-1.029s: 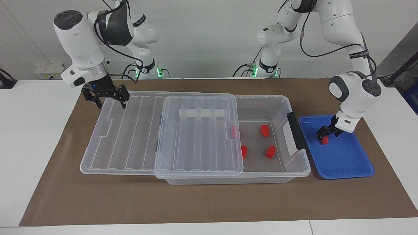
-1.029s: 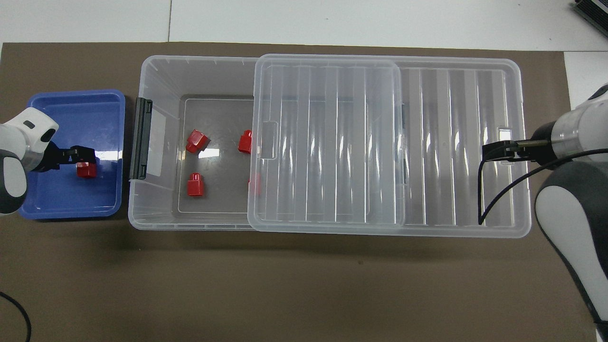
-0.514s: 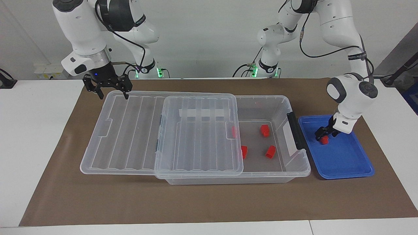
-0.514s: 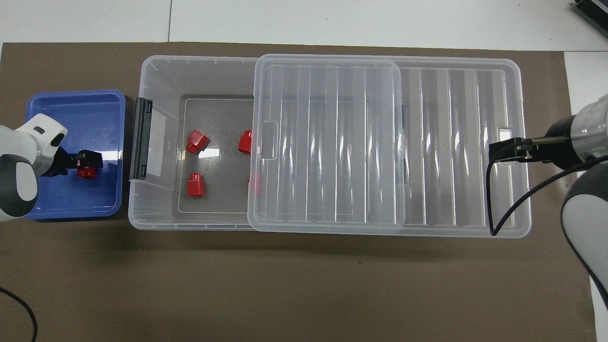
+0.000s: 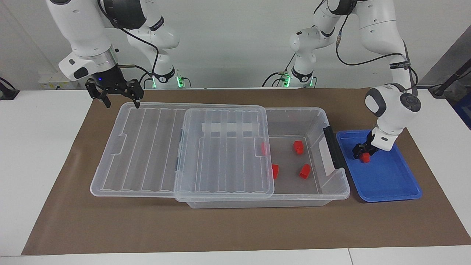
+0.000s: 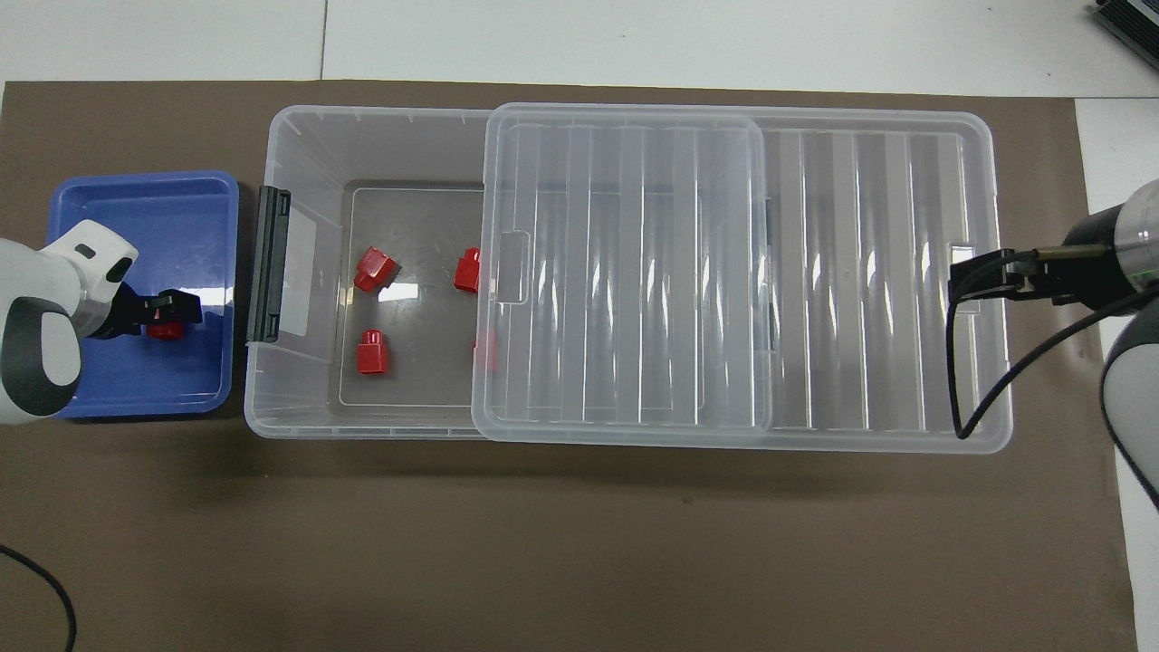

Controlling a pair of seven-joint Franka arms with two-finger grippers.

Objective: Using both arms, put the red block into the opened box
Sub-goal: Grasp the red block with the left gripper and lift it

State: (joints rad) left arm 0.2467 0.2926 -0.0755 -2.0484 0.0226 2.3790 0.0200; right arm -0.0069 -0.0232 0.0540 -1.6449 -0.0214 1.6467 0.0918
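Observation:
One red block [image 5: 365, 158] [image 6: 164, 330] rests in the blue tray [image 5: 386, 184] [image 6: 145, 195]. My left gripper [image 5: 362, 152] [image 6: 177, 311] is down on it, starting to close around the red block. The clear box [image 5: 333, 193] [image 6: 380, 113] lies beside the tray, with its ribbed lid [image 5: 224, 151] [image 6: 625, 272] slid toward the right arm's end. That leaves the half by the tray uncovered. Several red blocks [image 5: 298, 146] [image 6: 372, 351] lie on the box floor, one half under the lid's edge. My right gripper [image 5: 121, 103] [image 6: 962, 281] hangs open over the lid's outer end, holding nothing.
A black latch [image 5: 333, 147] [image 6: 269, 264] sits on the box end facing the tray. A brown mat [image 5: 220, 228] covers the table under everything. The right arm's cable [image 6: 987, 380] loops above the lid's corner.
My right gripper has risen off the lid and drifted toward the right arm's end. My left gripper's fingers have begun to close around the block in the tray.

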